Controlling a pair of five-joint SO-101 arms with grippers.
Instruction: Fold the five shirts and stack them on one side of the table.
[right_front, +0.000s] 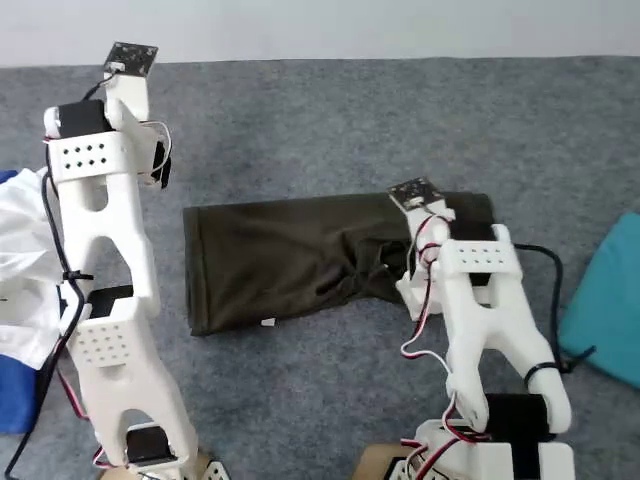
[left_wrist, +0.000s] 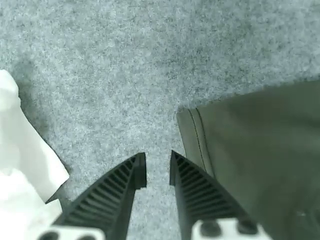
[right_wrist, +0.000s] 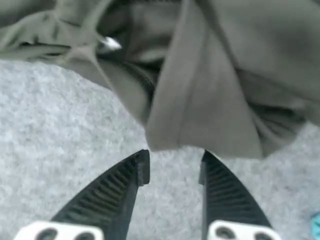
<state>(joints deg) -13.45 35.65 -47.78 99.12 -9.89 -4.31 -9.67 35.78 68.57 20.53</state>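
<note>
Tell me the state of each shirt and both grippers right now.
Olive shirt, partly folded on the table, bunched at one end.
White shirt, crumpled at the table's left edge.
Blue shirt, partly under the white one.
Teal shirt, at the right edge, partly out of frame.
Left gripper, slightly open, empty.
Right gripper, open, empty, beside the olive shirt's edge.

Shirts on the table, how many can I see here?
4: an olive shirt mid-table, a white one over a blue one at the left edge, a teal one at the right edge. More may be hidden.
</note>
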